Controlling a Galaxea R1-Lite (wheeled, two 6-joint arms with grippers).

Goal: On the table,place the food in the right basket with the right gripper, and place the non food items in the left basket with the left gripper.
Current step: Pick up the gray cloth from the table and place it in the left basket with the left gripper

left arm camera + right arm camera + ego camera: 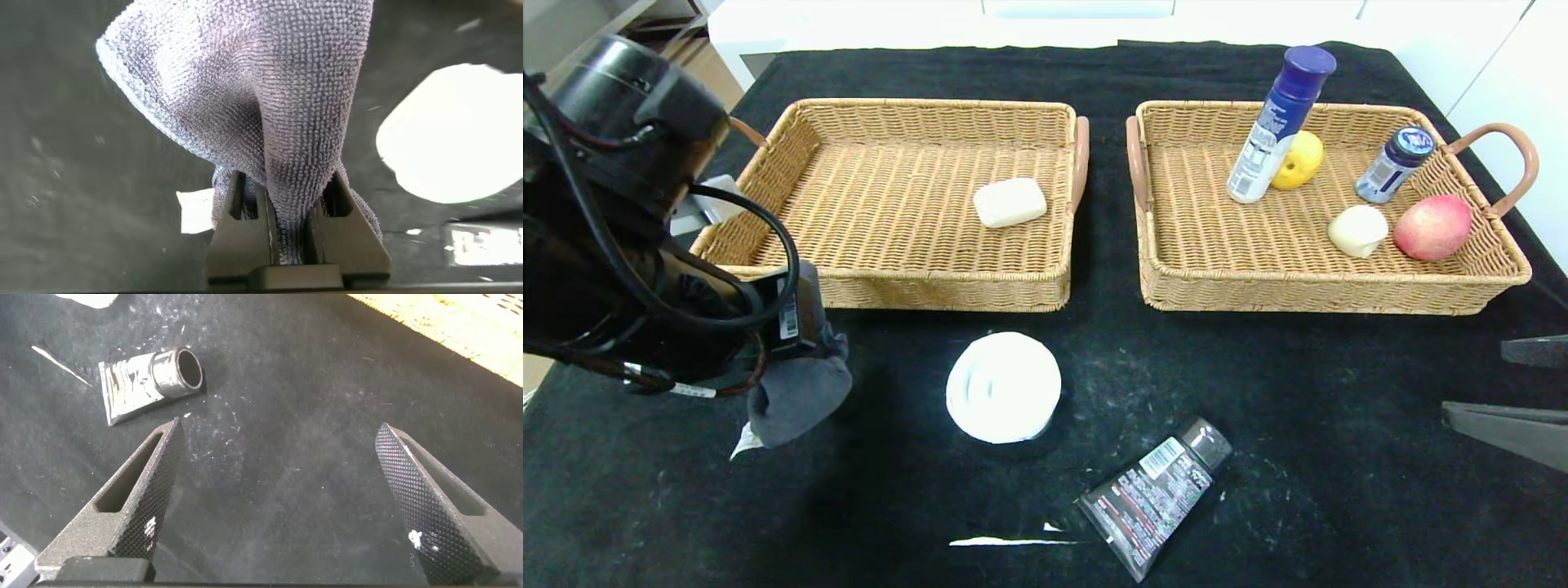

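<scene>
My left gripper (282, 196) is shut on the grey cloth (796, 396), which hangs from it just in front of the left basket's (890, 282) near left corner; the cloth's white tag (743, 443) dangles below. On the table (1339, 425) lie the flat white roll (1003, 386) and the black squeeze tube (1156, 494). The right basket (1307, 290) holds the blue-capped white bottle (1278, 122), the yellow fruit (1300, 159) and the pale bun (1357, 230). My right gripper (278, 437) stands open over bare cloth at the table's right edge, the tube (147, 380) beyond it.
A cream soap bar (1009, 202) lies in the left basket. A red apple (1432, 226) and a small dark-capped jar (1395, 163) are also in the right basket. A thin white strip (1013, 541) lies near the front edge beside the tube.
</scene>
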